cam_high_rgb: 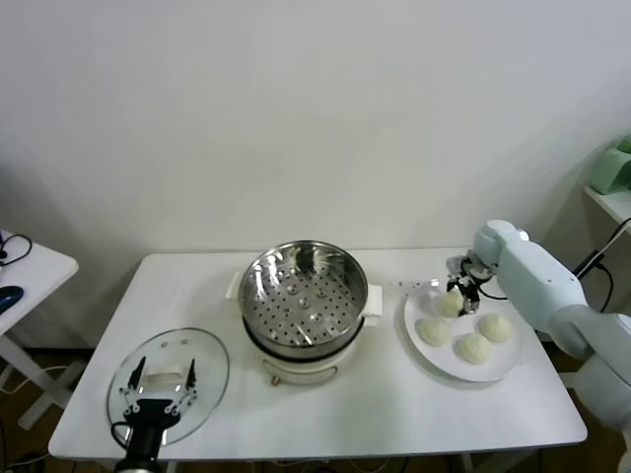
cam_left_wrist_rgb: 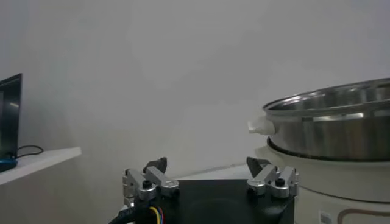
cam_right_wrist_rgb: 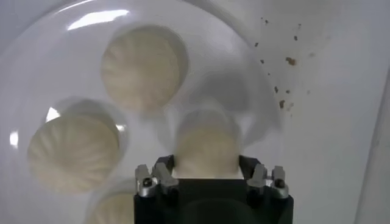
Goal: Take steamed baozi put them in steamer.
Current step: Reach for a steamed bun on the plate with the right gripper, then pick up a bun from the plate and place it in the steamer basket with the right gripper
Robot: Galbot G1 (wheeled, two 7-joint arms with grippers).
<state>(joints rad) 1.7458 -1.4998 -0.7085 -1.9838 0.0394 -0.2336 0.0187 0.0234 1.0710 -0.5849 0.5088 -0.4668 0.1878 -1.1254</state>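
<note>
Four creamy-white baozi lie on a white plate at the right of the table. My right gripper is down over the plate's back left, and its fingers press both sides of one baozi, which also shows in the right wrist view. The other three baozi lie beside it on the plate. The shiny steel steamer with a perforated floor stands empty on its white base at mid table. My left gripper is open and empty at the front left, as its wrist view shows.
A round glass lid lies flat on the table under my left gripper. The steamer's steel wall stands well to the right of the left gripper. A side table with cables is at the far left, and a shelf is at the far right.
</note>
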